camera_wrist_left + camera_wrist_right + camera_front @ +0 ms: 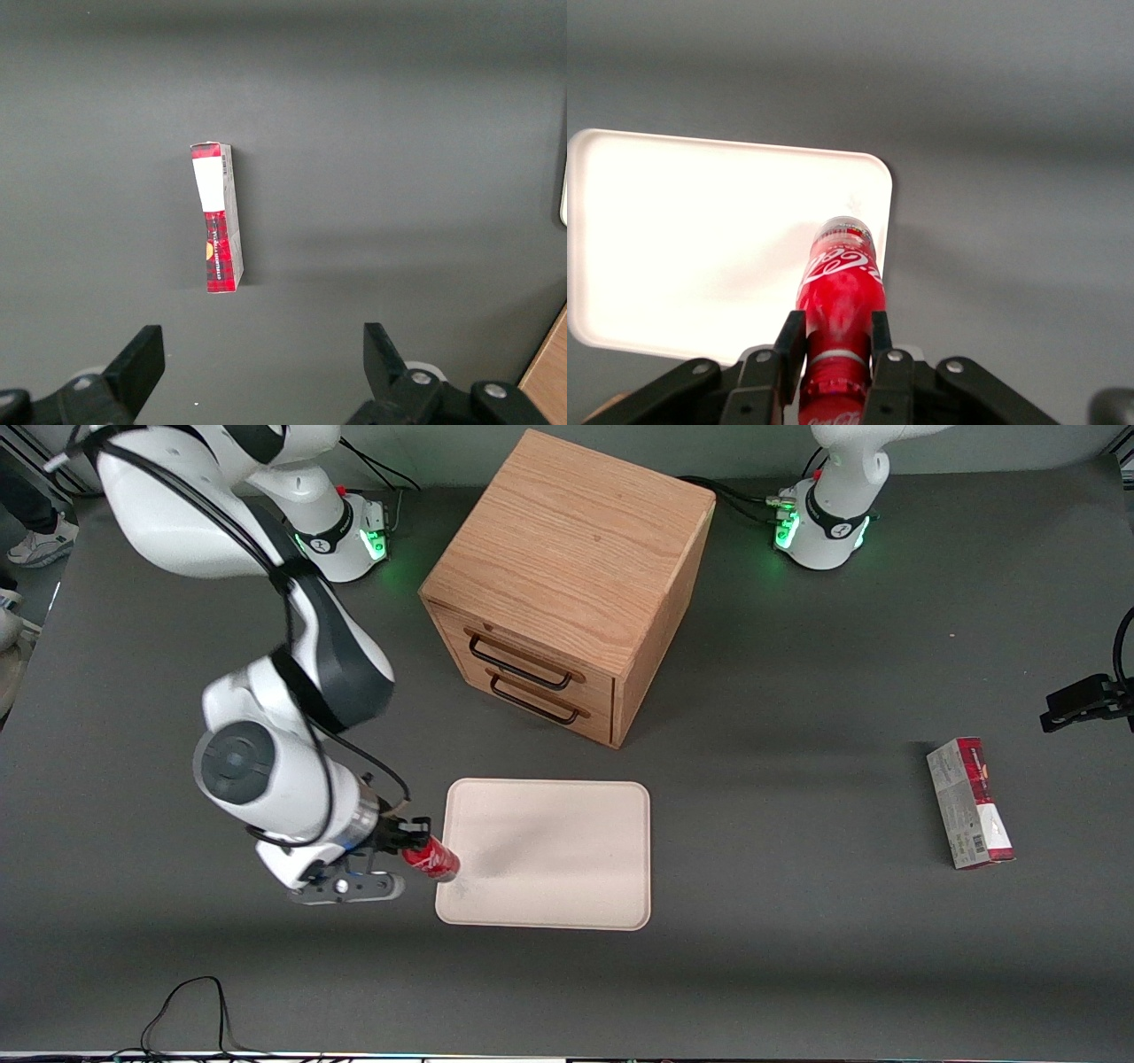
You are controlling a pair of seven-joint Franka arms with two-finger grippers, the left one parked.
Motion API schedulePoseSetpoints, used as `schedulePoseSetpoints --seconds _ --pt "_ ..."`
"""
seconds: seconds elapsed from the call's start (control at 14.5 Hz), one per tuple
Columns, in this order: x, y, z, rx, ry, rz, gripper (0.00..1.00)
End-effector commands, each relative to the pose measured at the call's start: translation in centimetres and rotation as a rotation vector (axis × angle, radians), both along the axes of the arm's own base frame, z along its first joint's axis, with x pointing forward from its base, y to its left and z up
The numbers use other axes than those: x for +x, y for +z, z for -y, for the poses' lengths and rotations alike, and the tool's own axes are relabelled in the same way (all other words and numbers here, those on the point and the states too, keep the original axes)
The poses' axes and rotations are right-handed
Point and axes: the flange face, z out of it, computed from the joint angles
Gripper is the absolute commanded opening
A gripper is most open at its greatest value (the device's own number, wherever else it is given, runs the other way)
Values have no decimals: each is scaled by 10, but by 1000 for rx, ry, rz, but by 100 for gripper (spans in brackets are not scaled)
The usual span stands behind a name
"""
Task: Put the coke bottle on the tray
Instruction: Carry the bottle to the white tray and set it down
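My right gripper (409, 841) is shut on the coke bottle (431, 861), a slim red bottle with white script. It holds the bottle by its neck, just below the red cap, with the clear base pointing away from the wrist. The bottle hangs tilted over the edge of the cream tray (567, 824) nearest the working arm. In the right wrist view the gripper (833, 341) clamps the bottle (840, 274) and the bottle's base is over the tray's (673, 221) edge.
A wooden drawer cabinet (567, 584) with two handles stands farther from the front camera than the tray. A red-and-grey carton (970, 802) lies toward the parked arm's end of the table; it also shows in the left wrist view (218, 217).
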Motion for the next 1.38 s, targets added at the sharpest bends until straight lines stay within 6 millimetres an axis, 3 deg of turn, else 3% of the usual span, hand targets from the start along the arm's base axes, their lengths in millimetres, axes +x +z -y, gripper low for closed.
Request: schedulePoseSetpoints --seconds 0.0,0.28,0.41,0.48,0.55,0.89,1.1,1.31 --pt "7 -25 -11 -7 -11 45 0" --pt "11 -56 -19 21 -66 93 0" --pt "12 -58 -20 30 -70 106 0" --pt "11 -58 -21 31 -74 107 75" --pt "12 -58 -20 32 -84 113 100" --pt "10 -44 -25 23 -89 135 100" --pt "7 -12 -5 -45 -102 117 100" --pt "-18 24 23 -129 -61 72 100"
